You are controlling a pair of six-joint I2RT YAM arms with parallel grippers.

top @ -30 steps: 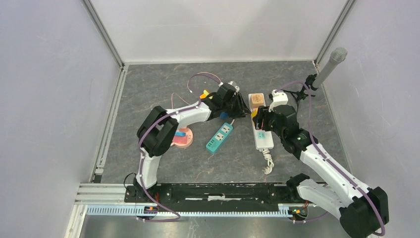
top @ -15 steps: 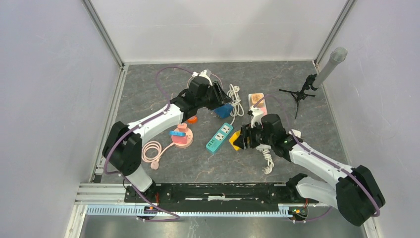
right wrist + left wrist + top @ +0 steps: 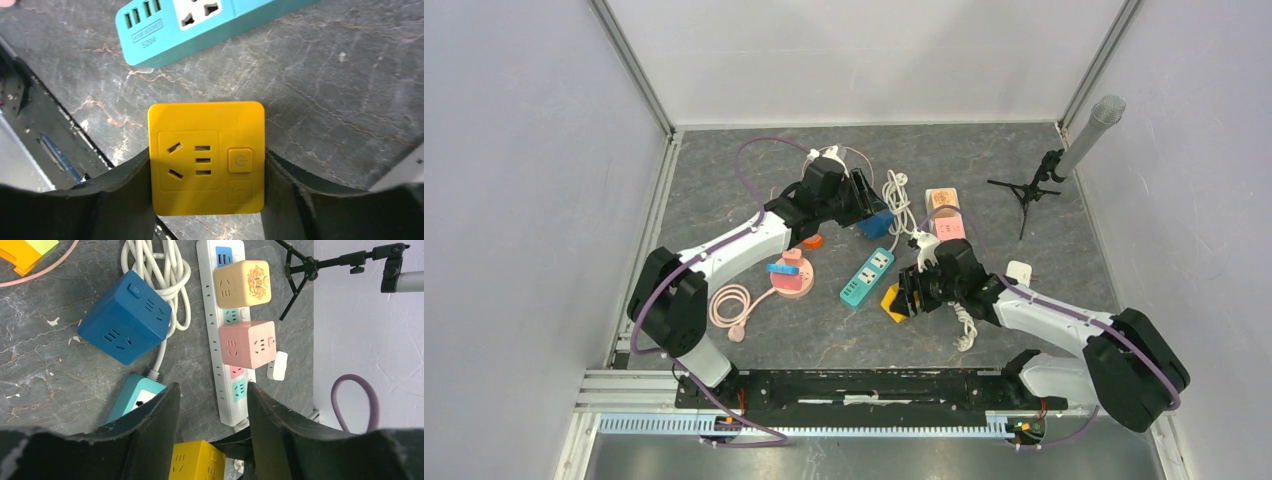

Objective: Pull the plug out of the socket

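In the view from above, the left claw (image 3: 865, 203) hangs over the far middle of the grey marbled table (image 3: 724, 180), just beside a dark blue plastic socket cube (image 3: 877, 223). The right claw (image 3: 904, 298) is low near the middle of the table. It holds the yellow cube-shaped plastic plug (image 3: 891, 301) just right of the near end of a teal plastic power strip (image 3: 867, 276). In the left wrist view, the two black fingers (image 3: 150, 435) of the left claw stand moderately apart with nothing between them. Past them lies the long white plastic power strip (image 3: 212, 315), with a peach-coloured socket cube (image 3: 242, 283) and a pink socket cube (image 3: 248, 344) plugged on it. The yellow plug shows at the bottom edge, near the end of this strip and not sitting on it. A coil of white cord (image 3: 160, 265) lies between the blue cube and the strip. In the right wrist view, the right claw's fingers (image 3: 125, 195) press on both sides of the yellow plug. Its socket face and button point toward the camera, and the teal strip lies just beyond it.
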